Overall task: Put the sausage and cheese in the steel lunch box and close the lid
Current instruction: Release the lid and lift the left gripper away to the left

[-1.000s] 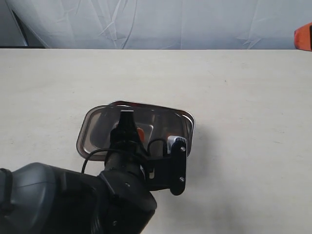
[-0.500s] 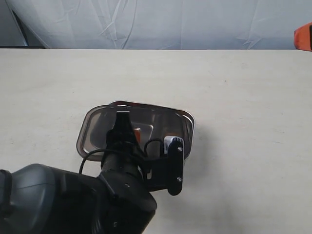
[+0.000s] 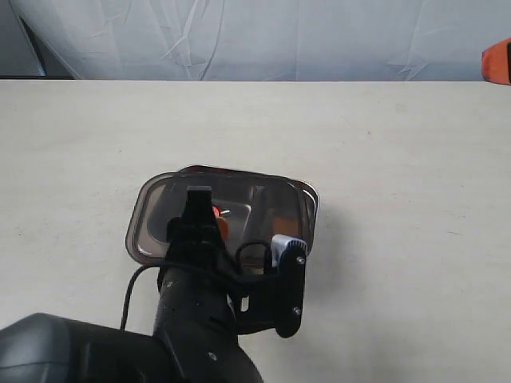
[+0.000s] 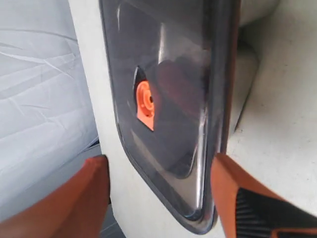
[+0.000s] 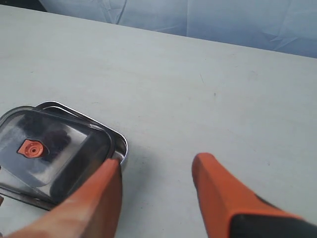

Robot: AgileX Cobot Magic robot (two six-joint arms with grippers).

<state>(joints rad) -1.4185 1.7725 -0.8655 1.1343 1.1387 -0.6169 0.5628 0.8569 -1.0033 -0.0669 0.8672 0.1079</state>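
Observation:
The dark smoky lid (image 3: 215,215) with its orange valve tab (image 4: 146,101) lies on the steel lunch box (image 3: 308,198), slightly skewed, so the box's shiny rim shows along the far and right sides. My left gripper (image 4: 158,191) is open, one orange finger on each side of the lid's near end; from outside the left gripper (image 3: 198,199) hangs over the lid. A dim reddish shape (image 4: 176,84) shows through the lid; sausage and cheese cannot be made out. My right gripper (image 5: 156,171) is open over bare table beside the box rim (image 5: 120,147).
The pale table (image 3: 399,159) stretches around the box, and a wrinkled white backdrop (image 3: 263,36) stands behind it. The left arm's black body (image 3: 200,319) fills the near foreground. An orange piece (image 3: 497,60) pokes in at the right edge.
The left arm has drawn back toward the near edge and its gripper tip has slid a little nearer over the lid. Lid and box have not moved.

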